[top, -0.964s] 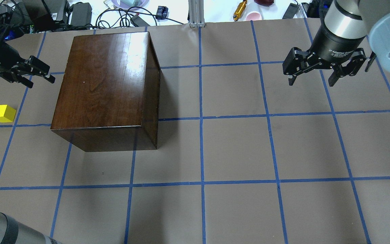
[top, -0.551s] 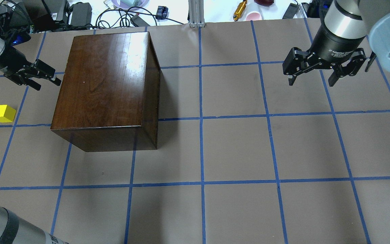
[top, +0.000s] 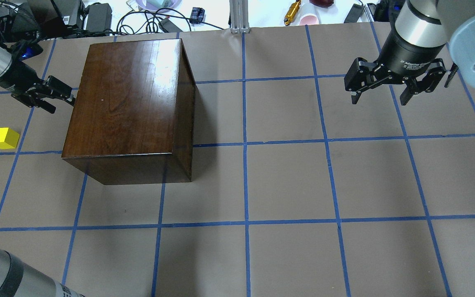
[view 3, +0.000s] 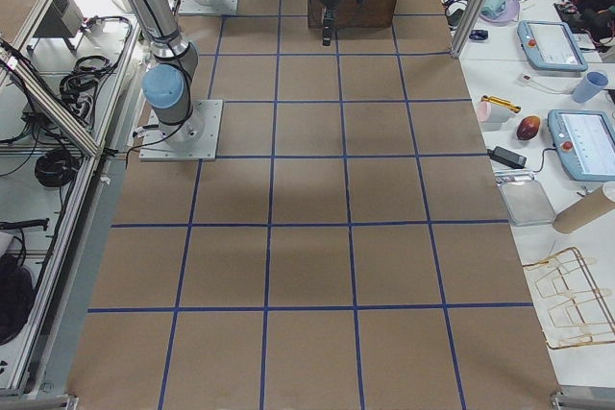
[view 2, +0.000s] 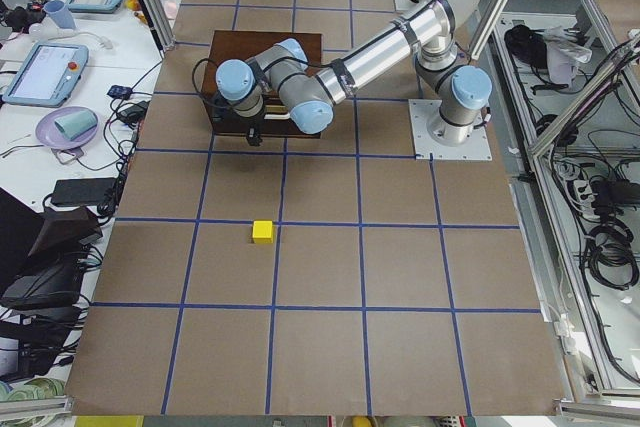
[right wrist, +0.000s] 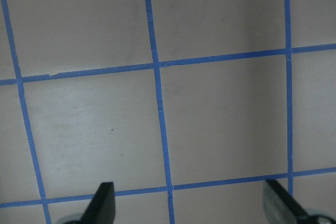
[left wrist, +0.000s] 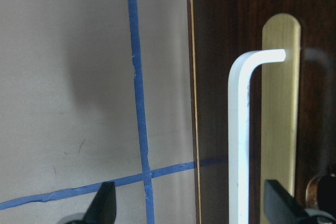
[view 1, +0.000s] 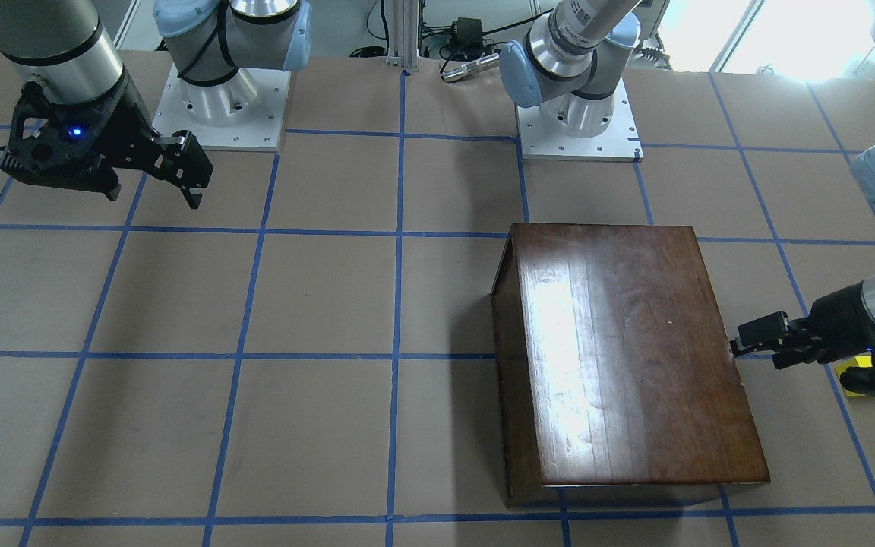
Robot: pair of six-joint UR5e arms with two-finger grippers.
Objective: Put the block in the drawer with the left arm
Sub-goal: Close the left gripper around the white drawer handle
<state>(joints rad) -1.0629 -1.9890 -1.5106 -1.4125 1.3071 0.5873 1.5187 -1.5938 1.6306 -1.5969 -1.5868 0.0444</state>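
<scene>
The block lies loose on the surface, apart from the wooden box on its drawer side; the drawer is shut, so we judge nothing done yet; the left gripper, jaws open and empty, faces the pull; the right gripper, across the box, idles with jaws open

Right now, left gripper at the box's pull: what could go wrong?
1. In the wrist view the pull sits off-centre between the fingers of the open left gripper; closing may catch it unevenly and slip.
2. Nothing visibly holds the box to the table; tugging may drag it instead of opening the drawer, perhaps toward the block.
</scene>
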